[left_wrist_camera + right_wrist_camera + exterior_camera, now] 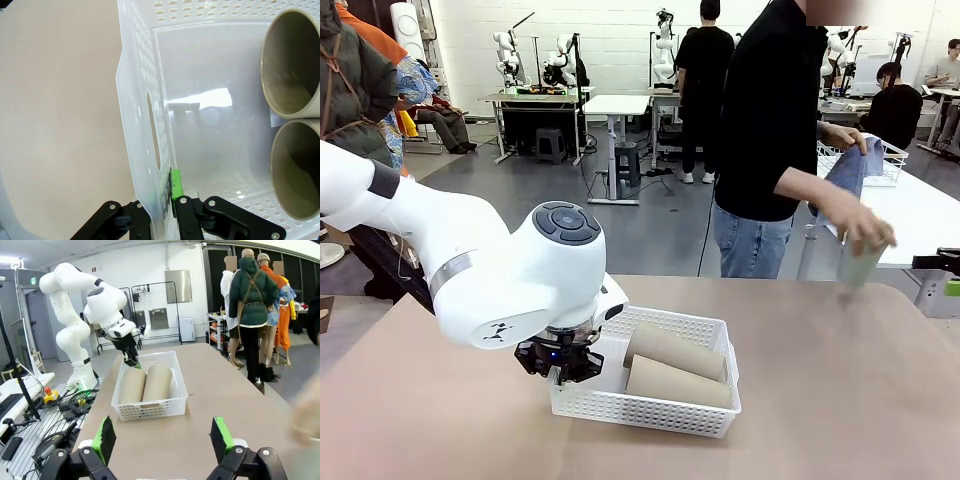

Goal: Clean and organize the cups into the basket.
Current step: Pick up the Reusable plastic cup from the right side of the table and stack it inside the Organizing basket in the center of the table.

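The white lattice basket [650, 410] sits on the tan table, and two tan cups [675, 350] [678, 383] lie side by side in it. My left gripper [560, 365] is shut on the basket's left wall; in the left wrist view its green pad [176, 182] presses the wall [140, 100] just below the handle cut-out, and both cup mouths [295, 65] [300, 170] face the camera. At the far right, a person holds a pale green cup [860, 265] in one hand and a blue cloth [850, 165] in the other. My right gripper [162, 435] hangs open above the table, facing the basket [150, 410].
The person stands at the table's far side, right of centre. A white wire basket [890, 160] rests on another table behind them. Bare tabletop lies to the right of the basket and in front of it.
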Robot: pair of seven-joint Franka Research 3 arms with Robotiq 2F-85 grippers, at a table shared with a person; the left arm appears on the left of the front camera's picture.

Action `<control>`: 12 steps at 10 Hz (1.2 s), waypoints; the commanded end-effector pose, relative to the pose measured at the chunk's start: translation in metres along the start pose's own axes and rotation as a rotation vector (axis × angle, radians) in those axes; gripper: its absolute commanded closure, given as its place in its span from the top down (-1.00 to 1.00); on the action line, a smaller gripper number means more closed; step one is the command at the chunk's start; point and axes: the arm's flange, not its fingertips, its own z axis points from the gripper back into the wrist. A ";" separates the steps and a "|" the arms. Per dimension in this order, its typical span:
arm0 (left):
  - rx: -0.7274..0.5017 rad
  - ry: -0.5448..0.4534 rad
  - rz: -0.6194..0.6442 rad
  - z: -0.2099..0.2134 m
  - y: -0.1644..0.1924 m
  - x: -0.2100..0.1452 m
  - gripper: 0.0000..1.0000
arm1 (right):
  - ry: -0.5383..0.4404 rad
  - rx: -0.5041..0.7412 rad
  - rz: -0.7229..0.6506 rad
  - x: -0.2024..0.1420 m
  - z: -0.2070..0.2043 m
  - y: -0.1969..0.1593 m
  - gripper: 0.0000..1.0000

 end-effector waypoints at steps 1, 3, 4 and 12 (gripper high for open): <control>0.014 -0.011 -0.008 -0.001 0.000 -0.003 -1.00 | -0.007 0.006 -0.001 -0.001 0.001 0.001 1.00; 0.014 -0.011 -0.008 -0.001 0.000 -0.003 -1.00 | -0.007 0.006 -0.001 -0.001 0.001 0.001 1.00; 0.014 -0.011 -0.008 -0.001 0.000 -0.003 -1.00 | -0.007 0.006 -0.001 -0.001 0.001 0.001 1.00; 0.014 -0.011 -0.008 -0.001 0.000 -0.003 -1.00 | 0.069 0.081 0.001 -0.029 -0.003 -0.007 1.00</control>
